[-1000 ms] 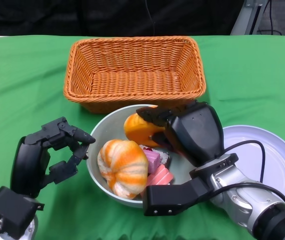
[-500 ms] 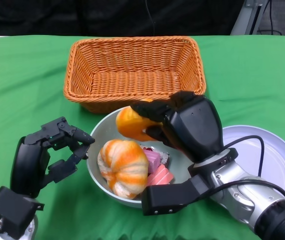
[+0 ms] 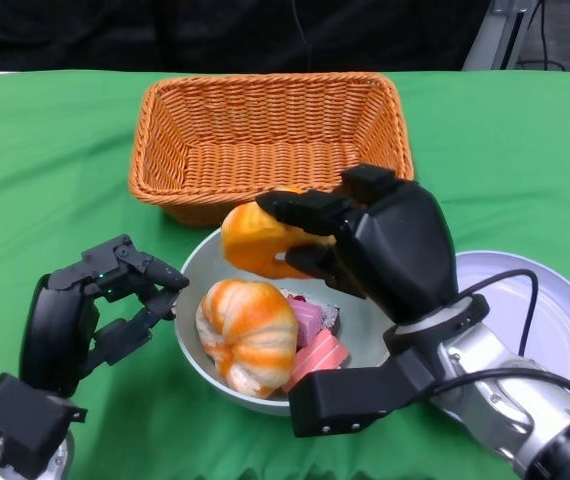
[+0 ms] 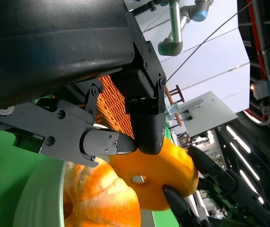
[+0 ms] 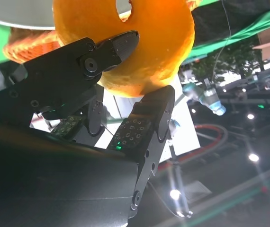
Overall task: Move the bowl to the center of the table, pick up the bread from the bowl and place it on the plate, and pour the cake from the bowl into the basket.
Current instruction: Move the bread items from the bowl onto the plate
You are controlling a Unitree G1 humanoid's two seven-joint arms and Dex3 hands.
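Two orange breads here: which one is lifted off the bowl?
The plain orange ring-shaped bread, gripped by the right hand above the bowl's far rim. The orange-and-white striped bread lies in the bowl.

The right hand (image 3: 360, 245) is lifting the orange bread (image 3: 255, 240) out of the bowl (image 3: 197, 262), raising it higher than a second ago and carrying it toward the bowl's far-left rim, near the basket (image 3: 265, 140). The bread is now hanging clear of the striped bun (image 3: 247, 330) and the pink cake pieces (image 3: 313, 335).
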